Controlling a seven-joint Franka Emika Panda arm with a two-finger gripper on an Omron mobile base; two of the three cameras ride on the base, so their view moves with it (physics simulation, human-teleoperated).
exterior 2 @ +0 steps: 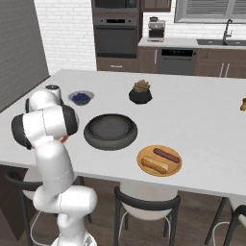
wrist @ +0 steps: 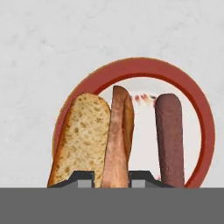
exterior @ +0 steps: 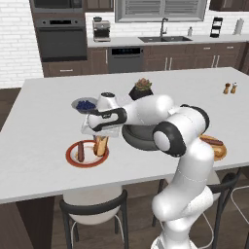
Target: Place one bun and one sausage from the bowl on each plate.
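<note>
- My pincer (wrist: 111, 177) hangs right over the red-rimmed plate (wrist: 199, 109), jaws drawn in tight on the bun (wrist: 89, 135), which I hold by its end nearest my hand.
- In the hand view the bun is split lengthwise: one half shows its pale crumb, the other its brown crust edge-on, and that crusty edge runs straight up from between my fingertips (wrist: 83, 178).
- The bun's long axis runs away from my hand, and the sausage (wrist: 169, 140) already on this plate lies nearly parallel just beside it, with bare white plate between.
- From the left base view, the bun (exterior: 101, 145) hangs under my gripper (exterior: 102, 136) and reaches down onto the red-rimmed plate (exterior: 73, 158) next to the sausage (exterior: 80, 152); whether it rests fully on the plate I cannot tell.
- So what the coming move turns on: the bun lies straight below me, its left side over the plate's red rim, so I judge that it must shift toward the sausage and the plate's middle before I part the jaws and rise.
- The orange plate (exterior 2: 144, 168) already carries one bun and one sausage, and the wide dark bowl (exterior 2: 110, 130) looks empty.
- The risk: the bun may tip onto the sausage on release.
</note>
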